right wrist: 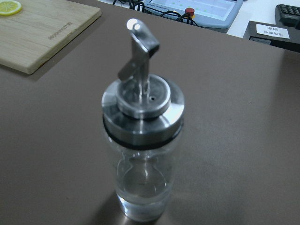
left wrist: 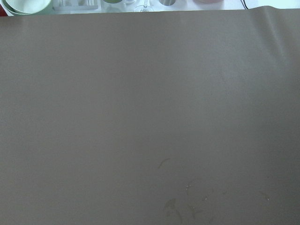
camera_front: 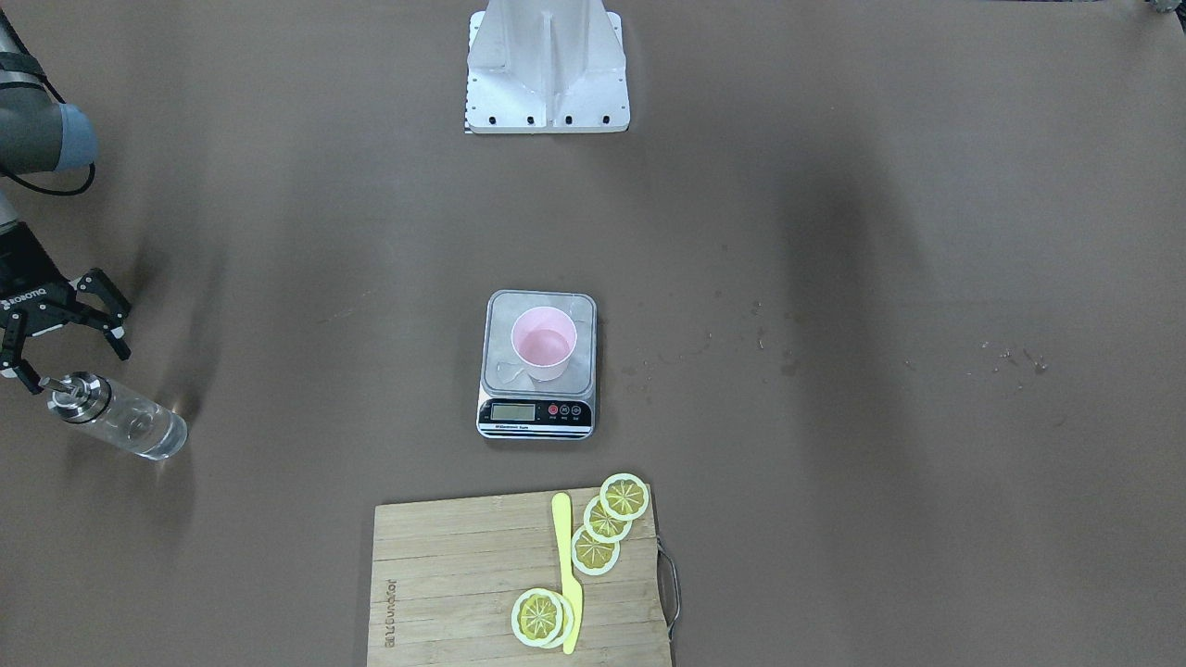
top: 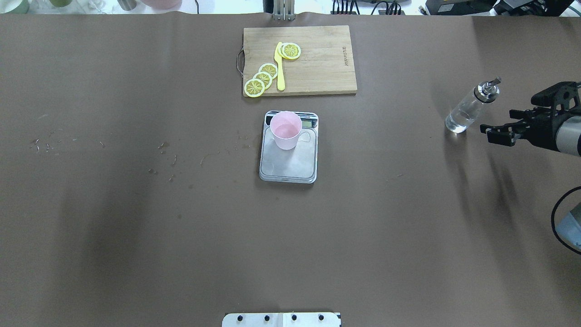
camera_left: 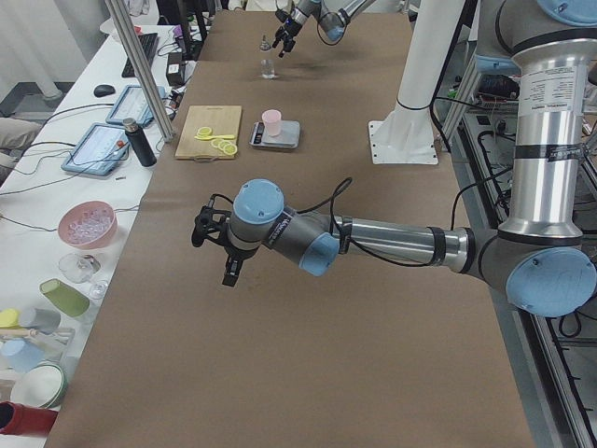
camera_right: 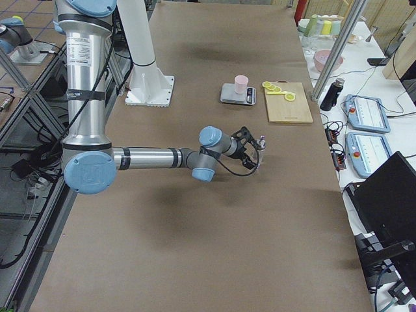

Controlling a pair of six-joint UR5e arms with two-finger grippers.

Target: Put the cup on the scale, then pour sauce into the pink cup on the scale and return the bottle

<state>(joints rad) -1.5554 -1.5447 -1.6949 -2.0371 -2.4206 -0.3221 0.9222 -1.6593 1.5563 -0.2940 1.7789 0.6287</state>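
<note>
The pale pink cup [camera_front: 544,343] [top: 285,130] stands upright on the silver scale [camera_front: 537,409] [top: 290,165] at the table's middle. The clear glass bottle [camera_front: 120,419] [top: 470,106] with its metal pourer cap stands upright on the table at the robot's right. It fills the right wrist view [right wrist: 143,140], where no fingers show. My right gripper [camera_front: 76,369] [top: 498,121] is open and empty, just beside the bottle and apart from it. My left gripper [camera_left: 215,247] shows only in the exterior left view, above bare table; it is open.
A wooden cutting board [camera_front: 463,574] [top: 322,59] with lemon slices and a yellow knife lies beyond the scale on the operators' side. The robot's white base mount [camera_front: 547,65] is at the near edge. Small stains mark the brown table [top: 159,150].
</note>
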